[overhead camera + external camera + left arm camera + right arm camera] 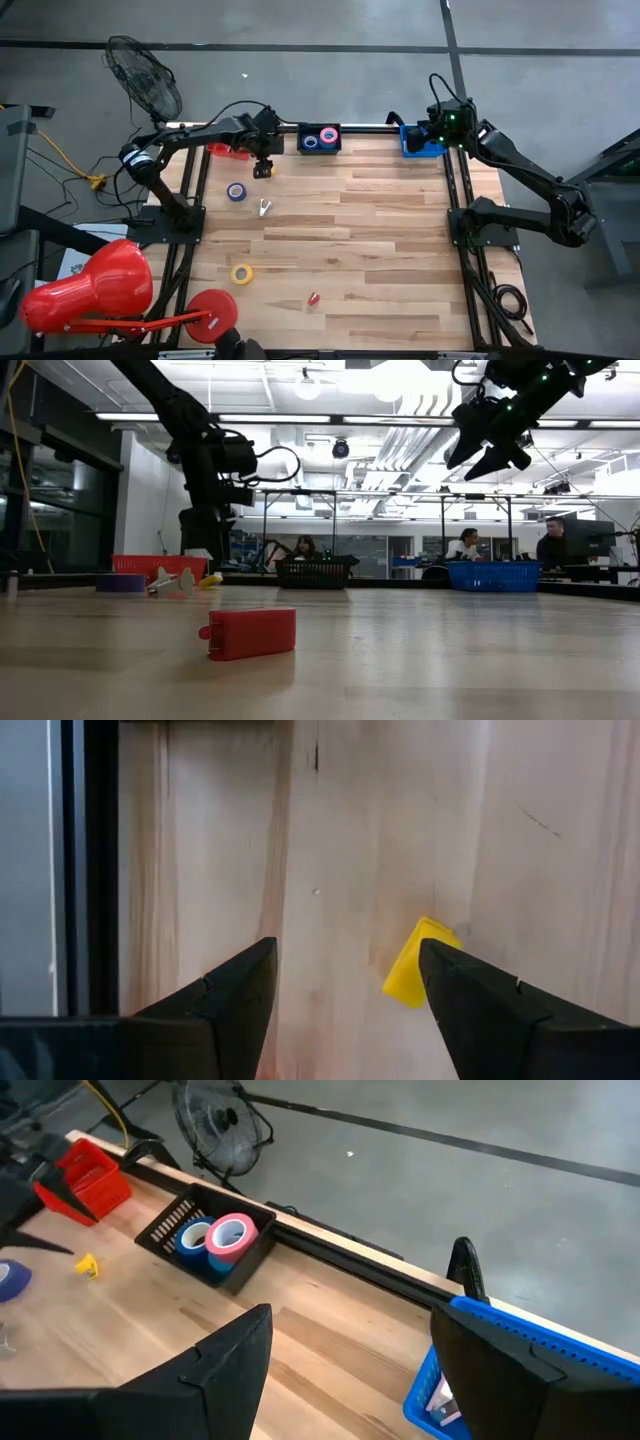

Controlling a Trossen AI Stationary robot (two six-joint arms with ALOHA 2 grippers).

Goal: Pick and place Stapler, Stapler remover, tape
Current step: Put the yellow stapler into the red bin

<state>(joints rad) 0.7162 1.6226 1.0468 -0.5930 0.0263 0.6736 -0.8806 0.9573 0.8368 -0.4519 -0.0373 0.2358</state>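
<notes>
Now, with your left gripper [345, 1010] open just above the small yellow piece [415, 965], centre it between the jaws before lowering and closing.

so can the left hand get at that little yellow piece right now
Probably yes. The left hand is open just above the yellow piece, which lies alone on the bare table, with nothing between them.

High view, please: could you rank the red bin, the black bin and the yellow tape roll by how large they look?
1. Black bin, largest.
2. Red bin; the left arm partly hides it, so its place below the black bin is unsure.
3. Yellow tape roll, clearly smallest.
</notes>
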